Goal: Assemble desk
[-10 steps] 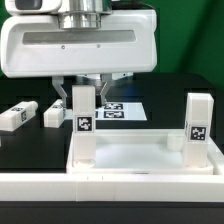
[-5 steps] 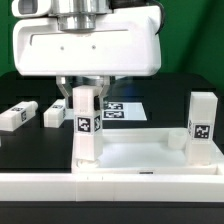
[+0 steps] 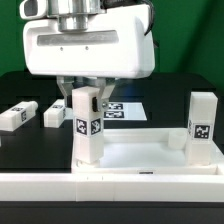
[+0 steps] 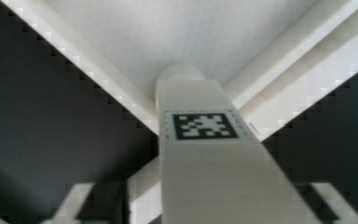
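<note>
At the desk top's near edge: long rail wall [image 3: 40,186]. Desk top [image 3: 140,155] lies flat just behind it, open side up. Just-released leg [image 3: 87,125] stands upright at the top's corner toward the exterior view's left. The gripper [image 3: 87,100] is over it, fingers [image 3: 66,100] opening on either side of its upper end. Second leg [image 3: 203,125] stands unheld at the opposite corner. Off the top's far left, two loose legs [image 3: 12,117] lie on the table; marker board [image 3: 122,110] is beyond.

Judged about halfway: one leg apparently seated, one being seated, two left.
</note>
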Available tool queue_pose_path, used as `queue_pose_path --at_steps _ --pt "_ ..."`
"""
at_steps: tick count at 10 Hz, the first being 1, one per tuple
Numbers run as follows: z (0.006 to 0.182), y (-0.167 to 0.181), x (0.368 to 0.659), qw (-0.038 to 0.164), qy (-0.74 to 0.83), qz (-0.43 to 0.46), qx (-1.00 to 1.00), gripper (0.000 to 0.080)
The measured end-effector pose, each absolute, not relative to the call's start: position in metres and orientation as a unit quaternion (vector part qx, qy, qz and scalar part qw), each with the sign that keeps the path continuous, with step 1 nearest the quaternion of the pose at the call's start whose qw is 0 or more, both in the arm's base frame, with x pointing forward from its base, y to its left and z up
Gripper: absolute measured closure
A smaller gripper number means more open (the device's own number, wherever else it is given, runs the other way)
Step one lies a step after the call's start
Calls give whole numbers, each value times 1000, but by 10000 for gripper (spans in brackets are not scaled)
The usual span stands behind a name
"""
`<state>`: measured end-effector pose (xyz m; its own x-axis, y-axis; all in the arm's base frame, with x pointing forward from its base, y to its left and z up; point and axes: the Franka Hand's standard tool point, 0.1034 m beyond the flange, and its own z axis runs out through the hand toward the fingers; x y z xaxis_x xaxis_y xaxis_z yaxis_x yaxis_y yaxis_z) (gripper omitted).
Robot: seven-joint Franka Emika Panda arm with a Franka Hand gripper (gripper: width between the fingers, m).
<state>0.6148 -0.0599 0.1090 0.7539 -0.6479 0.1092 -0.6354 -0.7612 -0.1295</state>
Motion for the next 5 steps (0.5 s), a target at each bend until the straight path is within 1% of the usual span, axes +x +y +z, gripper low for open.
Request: queue_pose_path --at_steps 1,2,3,5 --pt "109 -60 615 41 327 -74 -941 255" --pt "109 -60 614 40 322 -74 -943 255" --pt "109 -59 614 38 304 -74 -949 169" --pt "109 -57 614 29 211 -77 -974 154"
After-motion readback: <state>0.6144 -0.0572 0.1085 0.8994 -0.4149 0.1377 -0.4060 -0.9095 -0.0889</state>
